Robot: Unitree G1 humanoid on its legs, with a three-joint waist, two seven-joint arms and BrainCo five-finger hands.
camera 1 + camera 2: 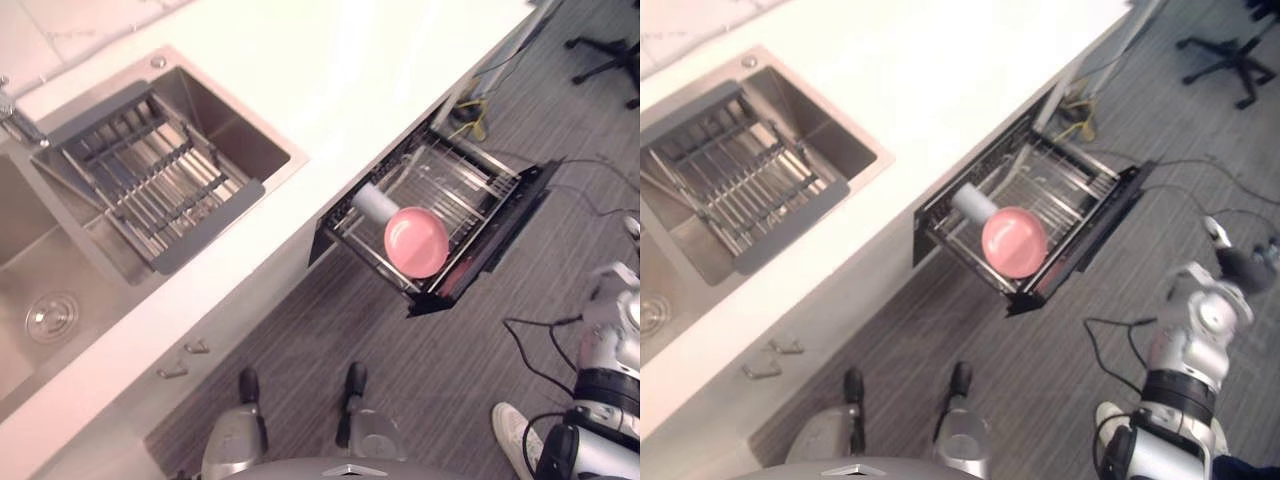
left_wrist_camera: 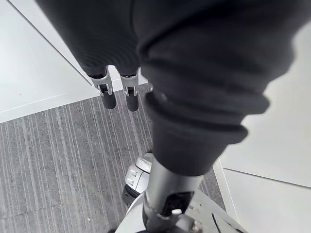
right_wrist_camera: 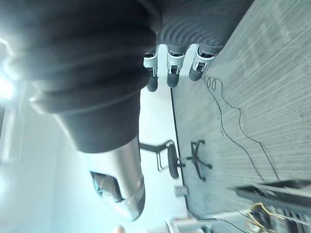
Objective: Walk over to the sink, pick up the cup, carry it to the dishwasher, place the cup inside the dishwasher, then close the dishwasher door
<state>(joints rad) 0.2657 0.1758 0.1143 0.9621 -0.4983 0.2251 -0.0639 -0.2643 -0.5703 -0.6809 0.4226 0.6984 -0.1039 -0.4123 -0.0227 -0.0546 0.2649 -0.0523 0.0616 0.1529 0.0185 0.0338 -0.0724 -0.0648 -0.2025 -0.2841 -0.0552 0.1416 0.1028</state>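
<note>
- We see the right hand (image 3: 169, 68) with its fingers (image 3: 196, 68) loose and nearly straight. Nothing lies between them and the thumb, so it is empty.
- Past those fingers is grey striped carpet (image 3: 262, 73).
- This arm comes up in the lower right of the eye views, well apart from the dishwasher.
- The left hand (image 2: 108, 94) also has its fingers (image 2: 131, 99) relaxed and not curled, and it holds nothing. It hangs over the carpet beside a white panel (image 2: 34, 73).
- The pink bowl (image 1: 416, 242) is in neither hand. It lies open side up in the wire rack (image 1: 455, 185), right of centre of the frame.
- A white cylinder (image 1: 374, 203) touches the bowl on its upper-left side. We cannot tell whether it is part of the bowl.
- The dishwasher drawer (image 1: 480, 262) is pulled out from under the white counter (image 1: 350, 70), so it is open.
- The steel sink (image 1: 235, 130) is at the upper left, with a grey drying rack (image 1: 150, 180) set across it.
- The faucet (image 1: 15, 120) is at the left edge and the drain (image 1: 50, 316) is lower left.
- Two cabinet handles (image 1: 185, 360) are below the counter.
- An office chair (image 1: 605, 55) is at the upper right.
</note>
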